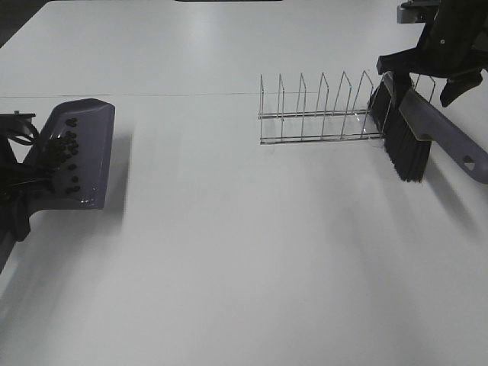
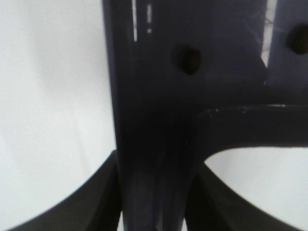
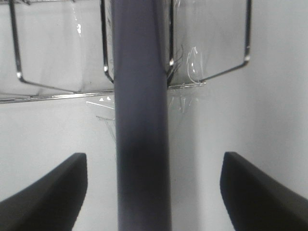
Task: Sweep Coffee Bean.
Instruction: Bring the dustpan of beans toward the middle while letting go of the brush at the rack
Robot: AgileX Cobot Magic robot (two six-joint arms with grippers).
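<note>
Your left fingers (image 2: 72,202) are clenched on the handle of the dustpan (image 1: 90,126). The coffee beans (image 1: 65,149) lie in the dustpan, well apart from the wire rack (image 1: 313,114). Your right fingers (image 3: 48,192) stand released either side of the brush (image 1: 425,126), which leans at the rack's end.

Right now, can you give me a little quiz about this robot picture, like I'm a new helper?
1. True or false: the coffee beans lie in the dustpan.
2. The left gripper is shut on: A a cup, B the dustpan's handle, C a sponge.
3. Fill in: the right gripper stands ____ around the brush.
Key: 1 true; 2 B; 3 open.
</note>
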